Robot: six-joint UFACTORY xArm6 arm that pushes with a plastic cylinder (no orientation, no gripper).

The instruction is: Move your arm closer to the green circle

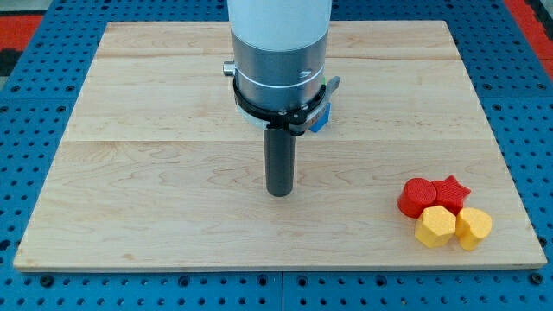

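Nearest, at the view's bottom right, two yellow blocks [453, 227] touch a red cylinder [417, 197] and red star [452, 189]. My tip [279, 193] rests mid-board — well apart, touching nothing. A blue block [321, 118] peeks behind the arm — no green circle shows.

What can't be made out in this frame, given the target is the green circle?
- Green circle: not visible anywhere in the camera view; possibly behind the arm body.
- Blue block: only a sliver shows beside the arm's collar; shape unreadable.
- My tip is clear, well left of the red and yellow blocks.
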